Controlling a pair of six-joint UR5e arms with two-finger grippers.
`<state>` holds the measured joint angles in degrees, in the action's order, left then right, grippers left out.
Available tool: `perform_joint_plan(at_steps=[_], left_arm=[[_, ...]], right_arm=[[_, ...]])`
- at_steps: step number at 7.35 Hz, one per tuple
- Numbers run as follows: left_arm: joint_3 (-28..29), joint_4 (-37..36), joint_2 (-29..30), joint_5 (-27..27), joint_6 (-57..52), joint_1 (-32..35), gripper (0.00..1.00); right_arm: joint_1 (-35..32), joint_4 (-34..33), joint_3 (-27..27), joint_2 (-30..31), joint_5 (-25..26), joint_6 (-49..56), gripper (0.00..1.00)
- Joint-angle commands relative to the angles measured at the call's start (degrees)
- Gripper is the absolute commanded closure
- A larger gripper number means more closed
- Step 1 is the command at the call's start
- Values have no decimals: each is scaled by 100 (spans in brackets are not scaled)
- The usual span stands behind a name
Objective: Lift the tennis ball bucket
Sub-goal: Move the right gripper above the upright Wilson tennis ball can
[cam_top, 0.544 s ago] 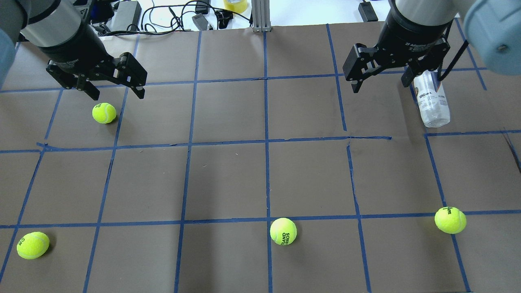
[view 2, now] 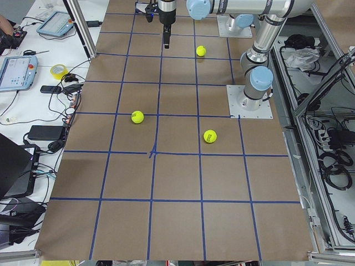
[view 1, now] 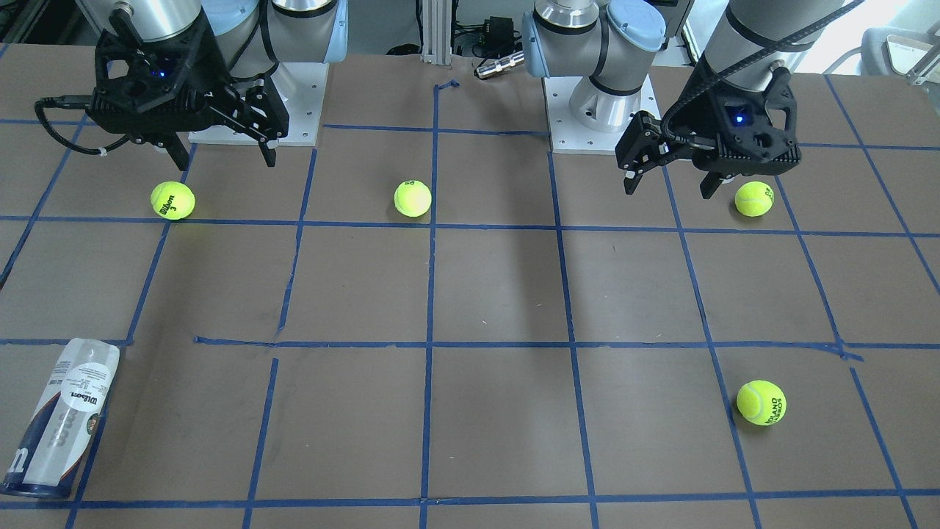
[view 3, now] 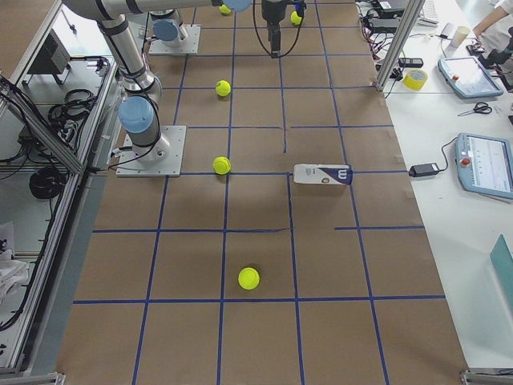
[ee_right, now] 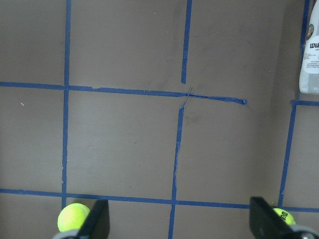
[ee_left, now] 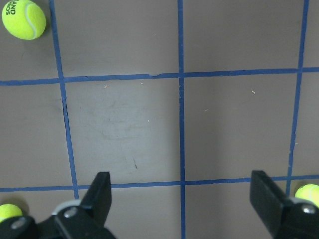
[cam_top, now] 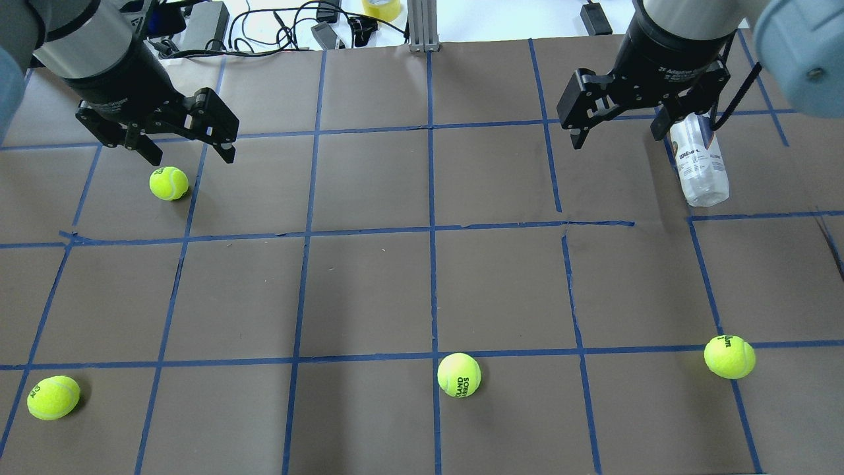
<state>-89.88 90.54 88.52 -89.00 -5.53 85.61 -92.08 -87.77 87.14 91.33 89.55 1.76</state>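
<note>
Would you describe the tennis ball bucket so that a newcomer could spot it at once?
On the brown table with its blue tape grid, look to the robot's right side, far from the arm bases. There the tennis ball bucket lies on its side. It is the only long clear cylinder, white Wilson label, among round yellow-green tennis balls.

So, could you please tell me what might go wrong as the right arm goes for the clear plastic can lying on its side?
1. The clear cylindrical tennis ball bucket lies on its side. Being smooth and round, it may roll away or slip as the open right gripper closes on it.
2. If it is gripped near one end, the long can could tilt and drop during the lift.
</note>
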Motion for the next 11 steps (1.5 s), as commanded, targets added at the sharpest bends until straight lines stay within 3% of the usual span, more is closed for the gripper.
perform_joint_plan(at_steps=[1, 4, 7, 8, 11], left_arm=[[-3, 7, -1, -3, -1, 0, 0], [-3, 7, -1, -3, -1, 0, 0], [-3, 7, -1, -3, -1, 0, 0], [-3, 7, -1, -3, -1, 0, 0], [-3, 7, -10, -21, -36, 0, 0]], right_arm=[[354, -39, -117, -211, 9, -1, 0], [1042, 5, -634, -491, -26, 106, 0], [1630, -134, -1373, -2097, 36, 474, 0], [1710, -518, -1549, -2615, 106, 675, 0], [2194, -1223, -1674, -3656, 273, 1274, 0]])
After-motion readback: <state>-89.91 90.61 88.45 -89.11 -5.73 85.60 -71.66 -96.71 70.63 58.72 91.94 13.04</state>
